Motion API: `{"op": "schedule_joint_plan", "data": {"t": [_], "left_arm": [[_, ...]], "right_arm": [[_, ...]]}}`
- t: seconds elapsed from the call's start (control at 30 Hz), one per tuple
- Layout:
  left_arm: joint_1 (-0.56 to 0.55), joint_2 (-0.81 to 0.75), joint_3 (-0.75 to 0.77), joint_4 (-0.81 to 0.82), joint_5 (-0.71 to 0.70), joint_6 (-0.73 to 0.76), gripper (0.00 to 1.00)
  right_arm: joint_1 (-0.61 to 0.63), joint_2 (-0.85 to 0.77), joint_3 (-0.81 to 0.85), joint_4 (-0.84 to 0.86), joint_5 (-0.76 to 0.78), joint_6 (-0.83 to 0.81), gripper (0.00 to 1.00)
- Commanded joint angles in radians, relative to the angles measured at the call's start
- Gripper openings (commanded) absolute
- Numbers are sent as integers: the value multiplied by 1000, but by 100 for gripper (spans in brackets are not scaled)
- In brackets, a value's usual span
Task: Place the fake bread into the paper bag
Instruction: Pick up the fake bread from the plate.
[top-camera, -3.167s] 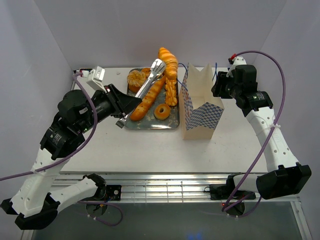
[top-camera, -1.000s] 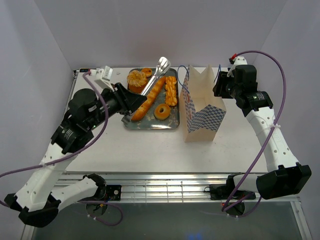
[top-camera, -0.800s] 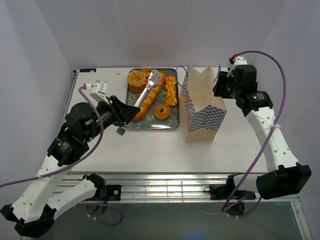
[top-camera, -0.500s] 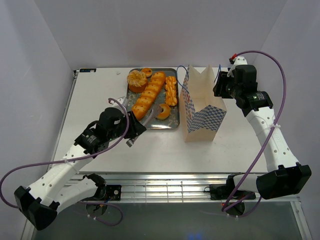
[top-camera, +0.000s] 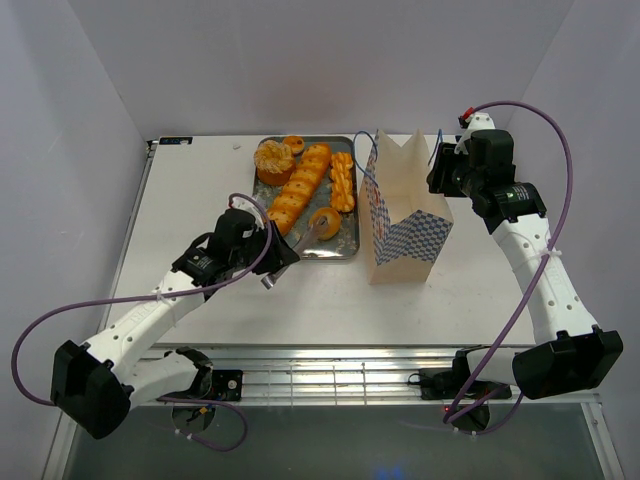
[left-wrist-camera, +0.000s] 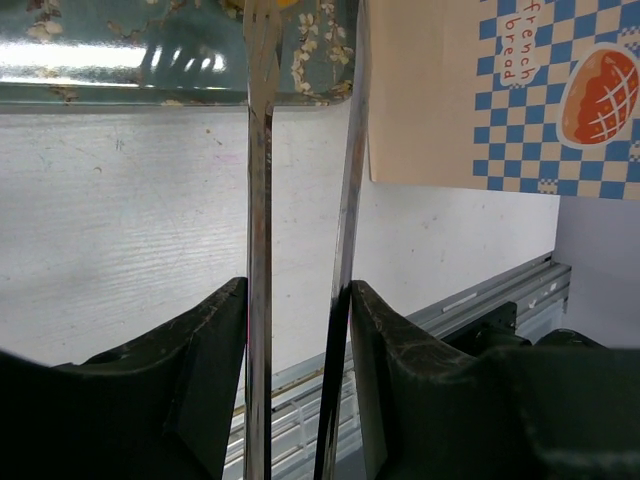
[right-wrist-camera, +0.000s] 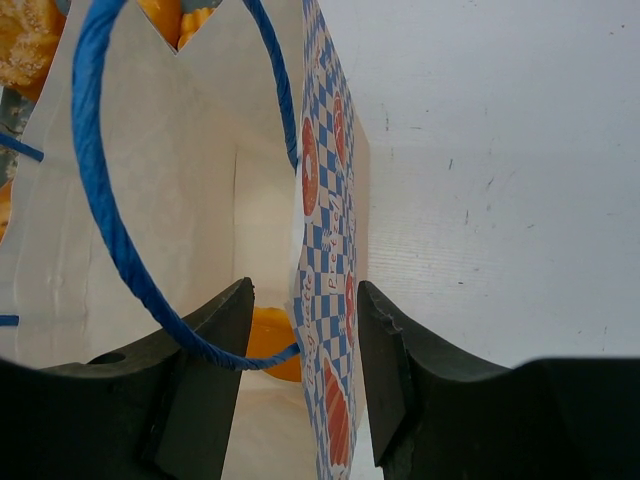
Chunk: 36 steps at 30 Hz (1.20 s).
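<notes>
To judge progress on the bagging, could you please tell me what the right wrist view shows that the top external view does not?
Only the right wrist view looks inside the paper bag, where an orange pastry lies at the bottom. Only the top external view shows the left gripper clamping metal tongs that reach onto the tray. Both show the bag, its blue cord handle and the right gripper at the bag's rim.

You work inside white three-sided booth: back wall (top-camera: 320, 60), left wall (top-camera: 60, 150), right wall (top-camera: 590, 110), all plain, faint lilac tint. White tabletop (top-camera: 190, 190) matte, fine scuffs and specks in wrist views. Slotted aluminium rail (top-camera: 340, 378) along near edge. Dark glossy floor (top-camera: 300, 455) below, small blue glint on it. Light soft, even, shadows weak.
</notes>
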Motion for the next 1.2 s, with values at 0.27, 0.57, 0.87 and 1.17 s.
{"op": "schedule_joint_plan", "data": {"t": [0.27,0.57,0.87,1.17], "left_arm": [[207,-45,-173,175,326,-76,56],[279,34,-236,333,495,-139,56],[315,94,-250,381,530,-158,56],[335,119,-256,378,495,-155,56]], "right_arm": [[-1,-34,-15,32,-7,-9,52],[-1,-39,-17,32,-5,-9,52],[-3,-40,-19,35,1,-12,51],[-1,-36,-23,38,-5,-12,51]]}}
